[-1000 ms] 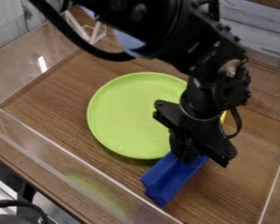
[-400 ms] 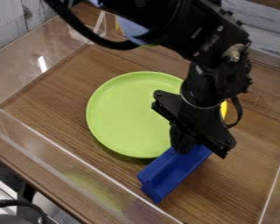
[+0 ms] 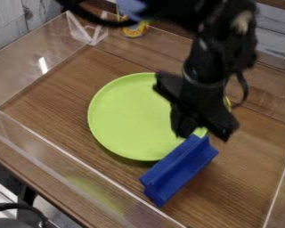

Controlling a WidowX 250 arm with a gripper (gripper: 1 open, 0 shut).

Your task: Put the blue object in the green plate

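The blue object (image 3: 178, 171) is a ridged royal-blue block that rests on the wooden floor, just off the near right rim of the green plate (image 3: 124, 118). Its far end is below the fingers of my black gripper (image 3: 201, 135), which is clear of it. Its near end points toward the front. The arm reaches in from the top and covers the right part of the plate. The plate lies flat with nothing on its visible surface.
Clear plastic walls (image 3: 38, 156) enclose the wooden floor on the left, front and right. A yellow thing (image 3: 135, 30) lies at the back beyond the plate. Bare wood (image 3: 61, 76) shows to the left of the plate.
The gripper has risen and moved slightly back toward the plate. The blue block has stayed where it was.
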